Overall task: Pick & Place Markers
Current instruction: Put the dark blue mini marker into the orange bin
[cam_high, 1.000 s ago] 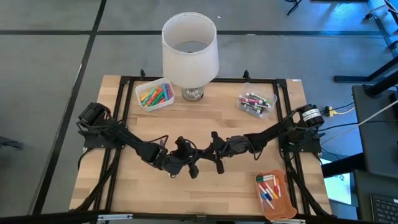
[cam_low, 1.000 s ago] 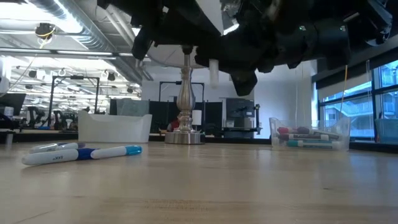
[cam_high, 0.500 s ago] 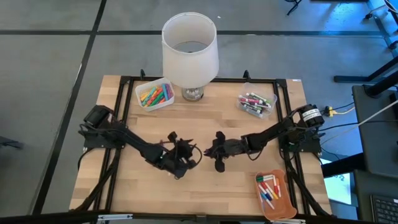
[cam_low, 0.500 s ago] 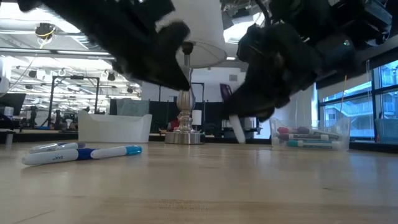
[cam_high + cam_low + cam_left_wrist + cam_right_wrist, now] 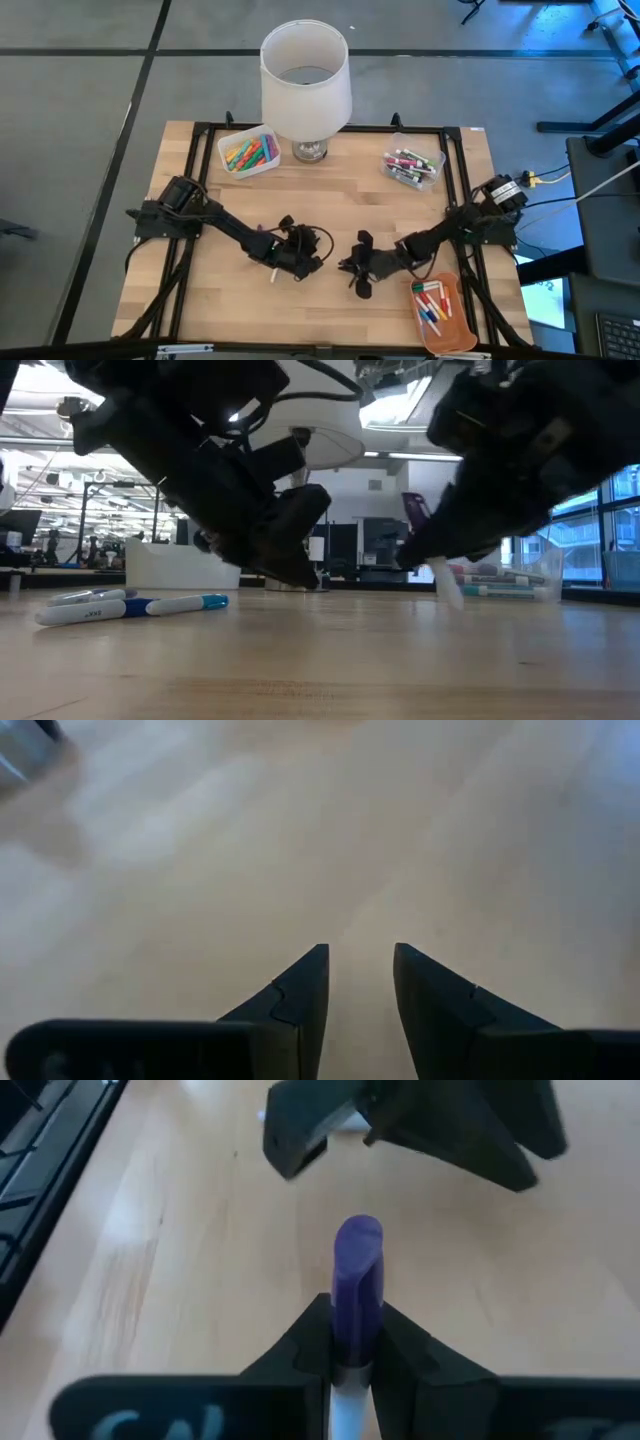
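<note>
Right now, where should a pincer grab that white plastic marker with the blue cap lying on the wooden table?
The white plastic marker with the blue cap lies flat, so I'd come straight down from above and pinch across the middle of its barrel. Other markers lie close at its uncapped end, so stay nearer the cap.

both arms low mid-table: left gripper [image 5: 300, 262] fingers slightly apart and empty, right gripper [image 5: 357, 272] clamped on something.

bare table [image 5: 330, 190] lies between the lamp [image 5: 305, 80] and both grippers.
</note>
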